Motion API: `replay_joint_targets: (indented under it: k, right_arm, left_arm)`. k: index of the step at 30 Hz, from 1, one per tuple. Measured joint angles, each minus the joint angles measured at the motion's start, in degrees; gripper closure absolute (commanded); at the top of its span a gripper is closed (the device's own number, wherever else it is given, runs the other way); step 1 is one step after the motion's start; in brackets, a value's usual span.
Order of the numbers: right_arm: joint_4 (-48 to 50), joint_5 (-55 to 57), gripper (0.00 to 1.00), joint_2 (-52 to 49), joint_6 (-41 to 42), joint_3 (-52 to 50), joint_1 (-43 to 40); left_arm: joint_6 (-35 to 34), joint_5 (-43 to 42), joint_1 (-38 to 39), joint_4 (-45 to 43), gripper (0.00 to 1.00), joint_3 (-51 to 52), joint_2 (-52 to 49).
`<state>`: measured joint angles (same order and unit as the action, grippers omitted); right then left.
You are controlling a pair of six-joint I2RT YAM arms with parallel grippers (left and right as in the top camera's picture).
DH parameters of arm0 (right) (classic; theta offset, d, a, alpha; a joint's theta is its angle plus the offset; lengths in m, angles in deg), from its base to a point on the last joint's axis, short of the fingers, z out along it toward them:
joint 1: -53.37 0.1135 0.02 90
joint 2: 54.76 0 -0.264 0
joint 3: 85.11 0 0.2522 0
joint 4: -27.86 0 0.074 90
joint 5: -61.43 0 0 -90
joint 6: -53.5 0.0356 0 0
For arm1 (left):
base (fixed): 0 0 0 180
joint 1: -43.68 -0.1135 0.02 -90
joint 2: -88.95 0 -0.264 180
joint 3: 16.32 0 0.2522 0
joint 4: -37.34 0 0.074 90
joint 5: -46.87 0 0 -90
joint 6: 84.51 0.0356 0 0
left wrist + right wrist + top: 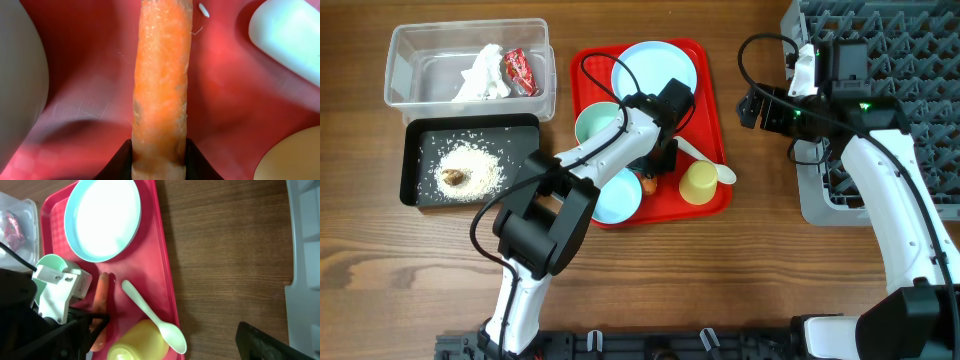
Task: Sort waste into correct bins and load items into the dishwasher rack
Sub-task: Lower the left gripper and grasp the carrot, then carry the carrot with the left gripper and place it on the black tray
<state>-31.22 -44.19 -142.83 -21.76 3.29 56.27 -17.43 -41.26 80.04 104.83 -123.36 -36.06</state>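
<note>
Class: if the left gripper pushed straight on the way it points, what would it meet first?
The carrot piece, which the left gripper grips around its middle; right behind it, probably the red tray, though depth is unclear.

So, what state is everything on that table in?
Left gripper: shut on orange carrot piece, on flat red serving tray.
Right gripper: open, empty.
Clear rectangular plastic tub: holds crumpled white tissue, small red wrapper.
Black shallow rectangular tray: holds white rice grains, small brown food lump.
Pale blue round plate: empty.
Pale green bowl: upright.
Light blue bowl: on red tray.
Small yellow cup: on red tray.
White plastic spoon: lying on red tray.
</note>
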Motion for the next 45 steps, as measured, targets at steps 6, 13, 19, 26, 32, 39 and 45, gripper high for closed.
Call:
replay_joint_targets:
  k: [6, 13, 19, 26, 32, 39, 45]
  right_arm:
    - [0.0, 0.0, 0.00, 0.0, 0.0, 0.0, 0.0]
    - [0.0, 0.0, 0.00, 0.0, 0.0, 0.0, 0.0]
    - [-0.1, 0.0, 0.00, 0.0, 0.0, 0.0, 0.0]
    - [0.0, 0.0, 0.00, 0.0, 0.0, 0.0, 0.0]
    - [0.0, 0.0, 0.00, 0.0, 0.0, 0.0, 0.0]
    - [-0.1, 0.0, 0.00, 0.0, 0.0, 0.0, 0.0]
    - [-0.7, 0.2, 0.00, 0.0, 0.0, 0.0, 0.0]
  left_arm:
    - [0.0, 0.0, -0.5, 3.5, 0.92, -3.5, 0.0]
    - [0.0, 0.0, -2.1, 5.3, 0.93, -7.7, 4.3]
    - [-0.1, 0.5, -4.8, 11.8, 0.96, -8.6, 12.4]
    - [-0.5, 4.0, -17.3, 28.5, 0.96, -9.1, 17.6]
    - [-0.6, 6.8, -27.5, 29.3, 0.96, -6.3, 17.6]
    - [-0.9, 7.3, -33.5, 20.8, 0.93, 4.2, 17.6]
    - [-1.1, 7.3, -37.0, 9.1, 0.74, 13.4, 17.6]
